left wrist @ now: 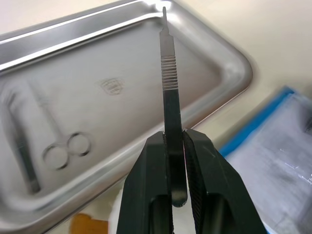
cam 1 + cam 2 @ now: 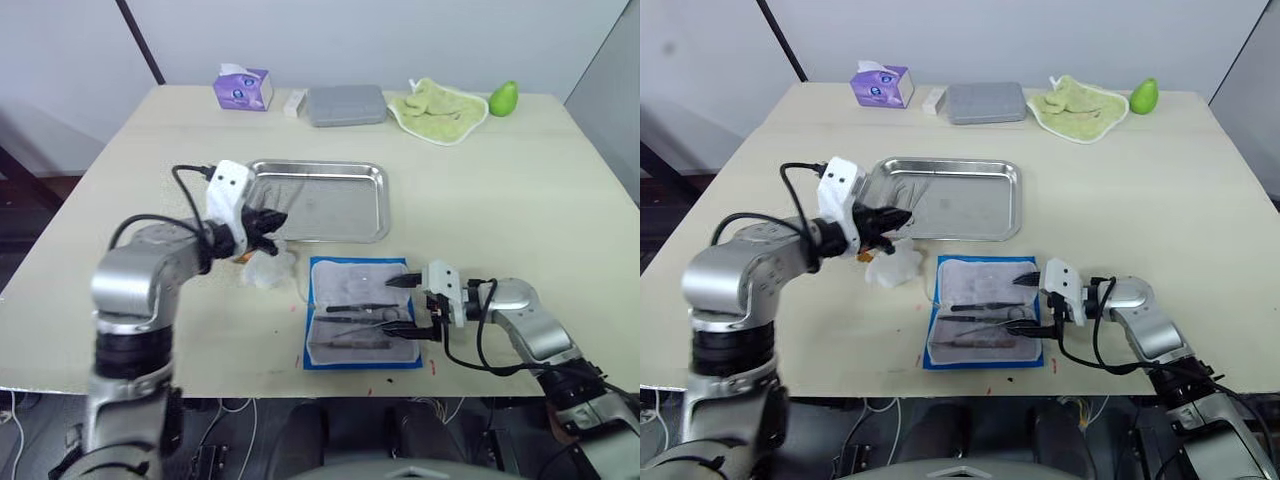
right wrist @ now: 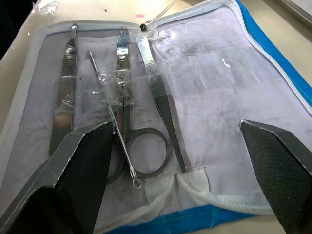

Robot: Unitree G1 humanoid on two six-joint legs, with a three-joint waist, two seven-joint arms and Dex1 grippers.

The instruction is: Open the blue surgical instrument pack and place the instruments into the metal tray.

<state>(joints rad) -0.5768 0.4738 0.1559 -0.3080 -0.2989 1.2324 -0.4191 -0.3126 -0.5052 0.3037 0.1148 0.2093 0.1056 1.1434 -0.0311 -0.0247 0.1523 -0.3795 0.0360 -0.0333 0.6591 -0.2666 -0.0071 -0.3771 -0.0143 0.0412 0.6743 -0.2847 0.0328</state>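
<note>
1 scalpel handle (image 1: 169,92) was pinched low in your left tool (image 1: 174,146); it could pivot and miss the metal tray (image 2: 370,228). Right tool (image 3: 178,139) gaped.

I see a shiny, polished stainless-steel rectangular tray (image 2: 318,200), a ribbed matt-grey metal scalpel handle (image 1: 170,92), and a bright-blue fabric pouch (image 3: 273,53) lined in grey-white cloth.

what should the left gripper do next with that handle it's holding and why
Probably ease forward over the tray and lower the scalpel handle into it. The left gripper is shut on the handle near the tray's rim, and the right gripper waits open over the pack.
</note>
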